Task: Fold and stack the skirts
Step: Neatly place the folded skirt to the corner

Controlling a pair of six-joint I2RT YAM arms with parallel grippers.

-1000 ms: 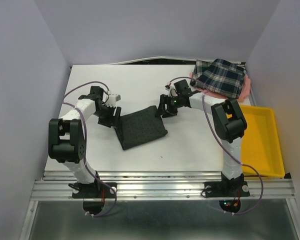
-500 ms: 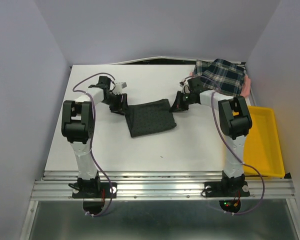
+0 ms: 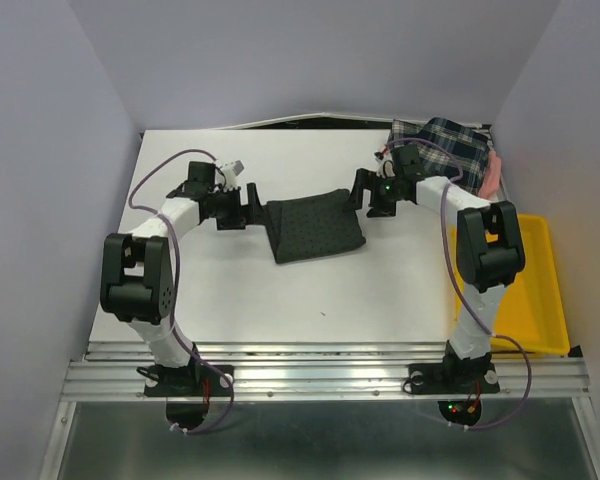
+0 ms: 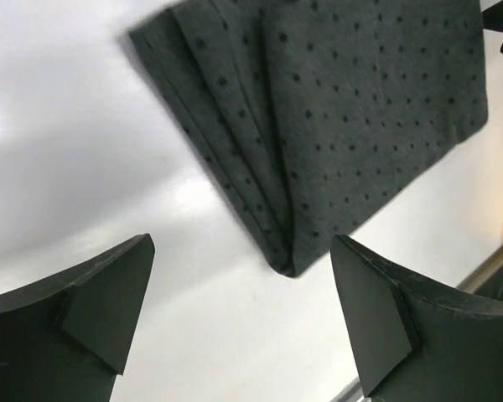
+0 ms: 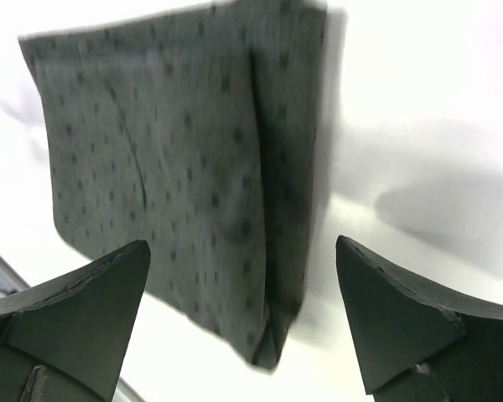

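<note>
Yellow plastic tray [image 3: 535, 300] is sitting nearest my bases, down at the near right beside the white table [image 3: 280, 290], and nothing of mine is touching it.

Going further out, the charcoal dotted skirt [image 3: 315, 228] is lying folded flat around the middle of the table, a bit tilted. My left wrist view is showing its stacked layers along one edge.

My left pincer [image 3: 250, 207] is hanging just beside the skirt's left edge, and my right pincer [image 3: 363, 192] is hanging just beside its far right corner, so the skirt is sitting between the two. Both are spread wide and gripping nothing. In the wrist views the black fingers [image 4: 101, 310] are standing well apart, with the cloth lying free on the table beyond them rather than between the pads.

Furthest out, in the far right corner, the plaid skirt [image 3: 458, 142] is lying bunched on top of the pink skirt [image 3: 494, 176], which is only peeking out along the right side. My right arm is partly covering the plaid one's near edge.
</note>
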